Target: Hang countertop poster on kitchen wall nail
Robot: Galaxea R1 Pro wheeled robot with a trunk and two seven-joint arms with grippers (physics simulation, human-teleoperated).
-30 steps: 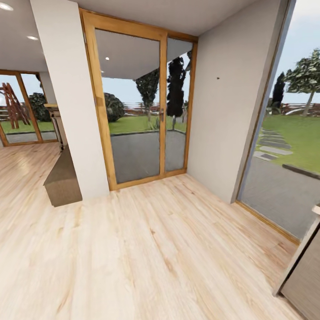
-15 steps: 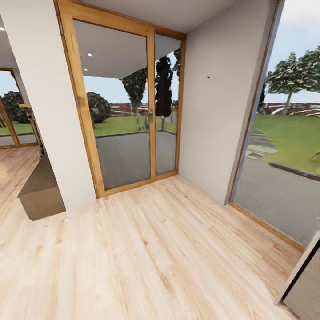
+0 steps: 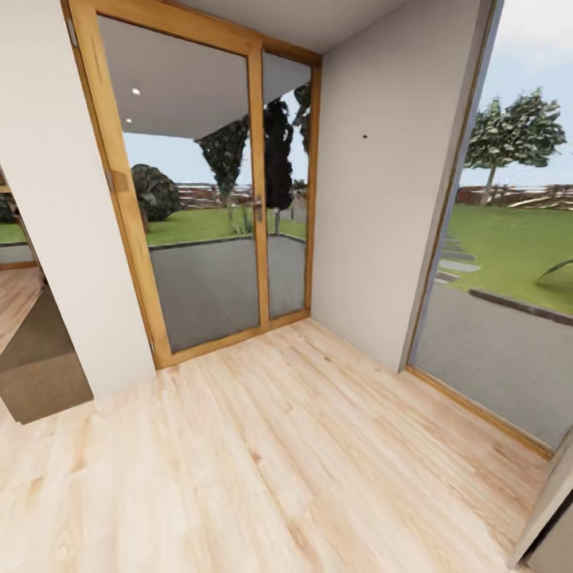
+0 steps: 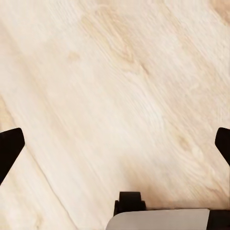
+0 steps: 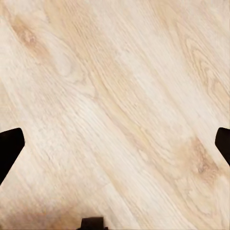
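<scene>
A single small dark wall nail [image 3: 365, 136] sticks out of the pale grey wall [image 3: 374, 223] in the head view, right of the glass doors and high up. The poster is out of view, and so is the kitchen countertop's slab. My left gripper [image 4: 115, 148] hangs open over bare wooden floor, its dark fingertips [image 4: 9, 148] far apart with nothing between them. Over the same floor my right gripper [image 5: 115, 146] is also open and holds nothing, its fingertips [image 5: 9, 143] at the picture's sides.
Wood-framed glass doors [image 3: 207, 215] fill the far corner, and a tall window [image 3: 509, 263] runs along the right. A white pillar [image 3: 56, 239] and a low brown block [image 3: 40, 362] stand at the left. A grey cabinet corner [image 3: 553, 509] juts in at the lower right. Light plank floor [image 3: 270, 461] lies ahead.
The whole head picture has slid leftward and the corner looks nearer, so the camera has moved. The ladder and most of the far left room have left the picture. Both grippers look the same.
</scene>
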